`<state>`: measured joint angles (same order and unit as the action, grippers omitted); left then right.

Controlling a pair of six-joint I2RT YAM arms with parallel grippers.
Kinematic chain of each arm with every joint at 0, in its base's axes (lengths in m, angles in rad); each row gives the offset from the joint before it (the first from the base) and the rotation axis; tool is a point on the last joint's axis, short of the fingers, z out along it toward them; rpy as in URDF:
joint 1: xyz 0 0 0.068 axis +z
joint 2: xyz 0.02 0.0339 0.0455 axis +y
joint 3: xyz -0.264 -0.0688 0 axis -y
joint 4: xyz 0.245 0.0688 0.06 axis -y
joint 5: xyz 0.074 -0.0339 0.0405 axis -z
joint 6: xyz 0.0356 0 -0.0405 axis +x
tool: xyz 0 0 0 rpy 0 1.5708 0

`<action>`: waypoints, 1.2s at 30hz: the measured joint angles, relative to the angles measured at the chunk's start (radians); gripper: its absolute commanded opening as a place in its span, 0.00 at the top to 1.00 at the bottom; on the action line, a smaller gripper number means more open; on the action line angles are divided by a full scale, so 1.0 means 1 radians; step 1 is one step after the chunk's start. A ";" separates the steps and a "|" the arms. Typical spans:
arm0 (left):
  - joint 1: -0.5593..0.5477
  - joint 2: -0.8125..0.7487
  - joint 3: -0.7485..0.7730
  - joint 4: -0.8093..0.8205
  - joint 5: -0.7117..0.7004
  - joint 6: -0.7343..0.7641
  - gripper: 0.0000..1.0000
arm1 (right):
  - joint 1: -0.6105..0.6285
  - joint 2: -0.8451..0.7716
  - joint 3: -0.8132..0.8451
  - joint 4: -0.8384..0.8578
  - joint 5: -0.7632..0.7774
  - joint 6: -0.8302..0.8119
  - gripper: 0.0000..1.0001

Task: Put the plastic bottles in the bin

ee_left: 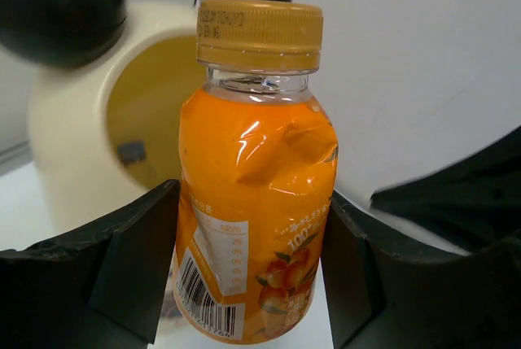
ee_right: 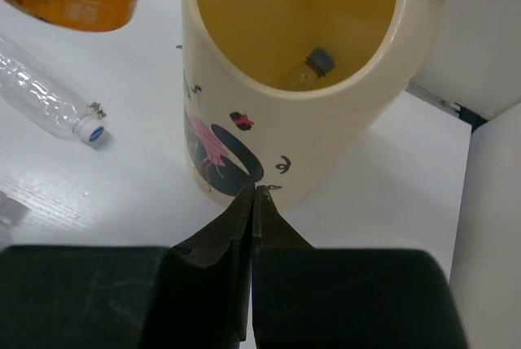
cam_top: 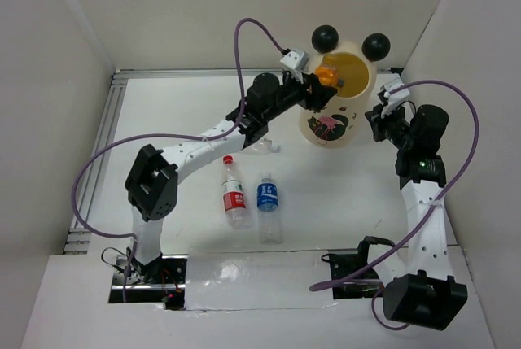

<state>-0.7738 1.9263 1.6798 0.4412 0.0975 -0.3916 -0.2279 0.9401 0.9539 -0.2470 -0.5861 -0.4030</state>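
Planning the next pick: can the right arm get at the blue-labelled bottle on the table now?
Probably yes. The right hand is shut and empty beside the bin, with nothing standing between it and the blue-labelled bottle. It must open first.

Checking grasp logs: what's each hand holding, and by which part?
Left hand holds the orange bottle by its lower body. Right hand: shut, holding nothing.

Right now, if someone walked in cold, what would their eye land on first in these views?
The orange bottle stands out, clamped in the left gripper right at the rim of the cream bin with its black ball ears. Next come the red-labelled bottle and blue-labelled bottle, lying side by side on the table ahead of the arm bases. The right gripper is shut and empty near the bin's printed side.
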 measured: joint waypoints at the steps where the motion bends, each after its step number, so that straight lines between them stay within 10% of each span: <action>1: -0.009 0.021 0.021 0.023 -0.006 0.001 0.87 | 0.000 -0.008 -0.012 0.000 0.008 0.002 0.96; 25: -0.116 0.461 0.544 0.029 -0.378 0.234 0.01 | -0.008 -0.174 -0.174 -0.008 0.093 0.073 0.94; 30: -0.116 0.460 0.566 0.035 -0.389 0.249 0.01 | -0.008 -0.186 -0.180 -0.011 0.093 0.075 0.88; 36: -0.145 0.378 0.460 0.051 -0.402 0.294 0.01 | -0.008 -0.185 -0.180 -0.031 0.043 0.043 0.27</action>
<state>-0.9188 2.3047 2.1403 0.4923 -0.3050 -0.0975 -0.2363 0.7547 0.7738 -0.2779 -0.5434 -0.3599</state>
